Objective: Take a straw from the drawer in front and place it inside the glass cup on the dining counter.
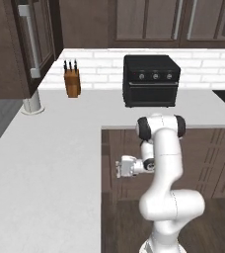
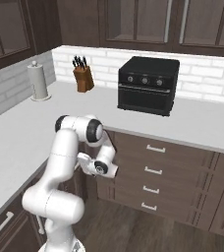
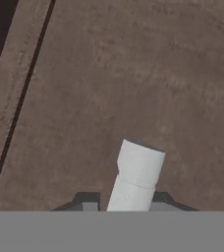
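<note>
**Tool at the drawer handle, under the counter edge**

In the hand view the tool (image 3: 124, 204) has a pale silver bar handle (image 3: 136, 177) between its two tips, in front of the brown wood drawer (image 3: 133, 83). The tips stand close on both sides of the bar, but I cannot tell if they press it. The left base view shows the tool low, against the dark front below the white counter (image 1: 45, 168). The right base view shows more drawers (image 2: 153, 171) to the right of the arm.

a black toaster oven (image 2: 147, 84) is sitting on the white worktop (image 2: 20, 133) against the white brick wall (image 2: 202, 74); a knife block (image 2: 83, 78) and paper towel roll (image 2: 38, 81) are standing to its left, dark cabinets (image 2: 153, 19) hanging above.
</note>
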You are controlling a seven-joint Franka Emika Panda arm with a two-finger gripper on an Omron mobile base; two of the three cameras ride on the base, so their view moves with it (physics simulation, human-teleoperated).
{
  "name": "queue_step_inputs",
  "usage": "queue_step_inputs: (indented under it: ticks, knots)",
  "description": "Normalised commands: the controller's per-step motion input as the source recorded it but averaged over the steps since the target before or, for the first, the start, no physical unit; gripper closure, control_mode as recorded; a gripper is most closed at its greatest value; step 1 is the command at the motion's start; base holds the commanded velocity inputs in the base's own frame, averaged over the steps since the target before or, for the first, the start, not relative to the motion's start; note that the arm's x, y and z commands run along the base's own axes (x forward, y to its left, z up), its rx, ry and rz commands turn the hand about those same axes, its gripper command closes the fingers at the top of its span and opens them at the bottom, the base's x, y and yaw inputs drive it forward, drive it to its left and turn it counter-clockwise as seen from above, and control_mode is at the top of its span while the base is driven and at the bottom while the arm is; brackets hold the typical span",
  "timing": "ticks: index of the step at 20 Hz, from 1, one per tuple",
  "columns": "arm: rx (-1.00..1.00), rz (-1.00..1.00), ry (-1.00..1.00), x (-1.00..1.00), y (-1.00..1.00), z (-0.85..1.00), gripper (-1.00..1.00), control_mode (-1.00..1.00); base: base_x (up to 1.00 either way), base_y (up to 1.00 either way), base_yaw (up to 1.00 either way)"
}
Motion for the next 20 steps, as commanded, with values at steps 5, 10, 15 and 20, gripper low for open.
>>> queue_step_inputs:
  ticks: [5,10,15,20]
  knots:
    - [0.0,0.0,0.0,-0.22,-1.0,0.11,1.0,-1.0,0.0,0.0,0.0]
    - [0.0,0.0,0.0,-0.21,-1.0,0.08,1.0,-1.0,0.0,0.0,0.0]
    - [0.0,0.0,0.0,-0.19,-1.0,0.02,1.0,-1.0,0.0,0.0,0.0]
    - [0.0,0.0,0.0,-0.13,-0.89,0.0,-1.0,-1.0,0.0,0.0,0.0]
